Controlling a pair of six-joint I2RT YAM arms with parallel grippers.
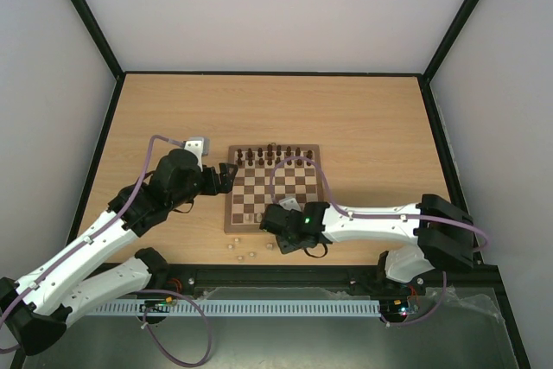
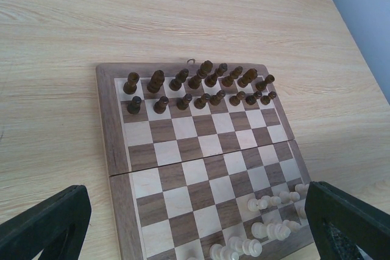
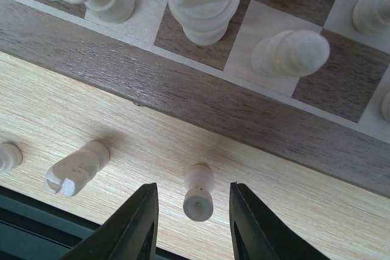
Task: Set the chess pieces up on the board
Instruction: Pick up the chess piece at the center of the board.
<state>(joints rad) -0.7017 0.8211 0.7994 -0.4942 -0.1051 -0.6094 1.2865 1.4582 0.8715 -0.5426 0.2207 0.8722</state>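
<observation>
So, from above, the board (image 1: 272, 187) sits mid-table, left gripper (image 1: 225, 178) beside its left edge, right gripper (image 1: 275, 227) at its near edge. Left wrist: fingers (image 2: 49, 223) spread wide, dark pieces (image 2: 201, 86) lined up. Right wrist only: fingers (image 3: 137, 223) narrowly flank a pale pawn (image 3: 199, 192) on the table (image 3: 304, 211), not touching.

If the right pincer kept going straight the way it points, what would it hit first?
Probably the small pale chess piece between its fingers, just off the board; the table lies right beneath it.
</observation>
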